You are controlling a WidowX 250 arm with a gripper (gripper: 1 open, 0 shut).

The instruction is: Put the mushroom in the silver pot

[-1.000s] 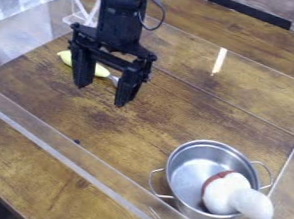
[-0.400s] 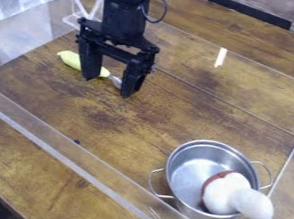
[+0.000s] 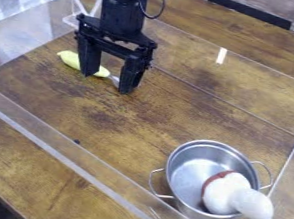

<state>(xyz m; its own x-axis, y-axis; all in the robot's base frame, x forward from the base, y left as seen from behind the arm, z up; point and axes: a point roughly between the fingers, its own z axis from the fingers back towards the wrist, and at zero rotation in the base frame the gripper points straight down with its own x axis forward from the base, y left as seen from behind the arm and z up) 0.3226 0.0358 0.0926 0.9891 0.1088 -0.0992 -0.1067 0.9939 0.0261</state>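
Shiny round silver pot at five o'clock, plump white-stemmed mushroom inside, black pincer wide, empty, wooden desk.

view: single cam | position: high, near side | facing: down across wooden table | range: mid

Robotics test bench, likely a lab: wooden worktop fenced by clear acrylic walls, black robot arm mounted at far left, toy props.
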